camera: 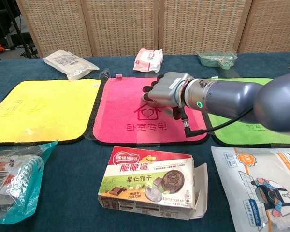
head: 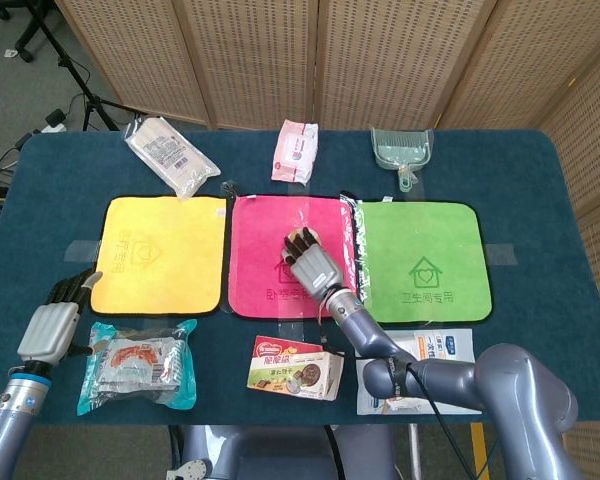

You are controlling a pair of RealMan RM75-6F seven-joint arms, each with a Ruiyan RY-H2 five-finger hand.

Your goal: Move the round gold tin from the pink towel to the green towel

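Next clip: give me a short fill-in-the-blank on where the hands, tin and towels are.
1. The right hand is over the ___ towel.
2. The gold tin shows at that hand's ___.
3. The green towel lies to the ___ of the pink one in the head view.
4. The left hand is near the ___ towel.

Missing: pink; fingertips; right; yellow
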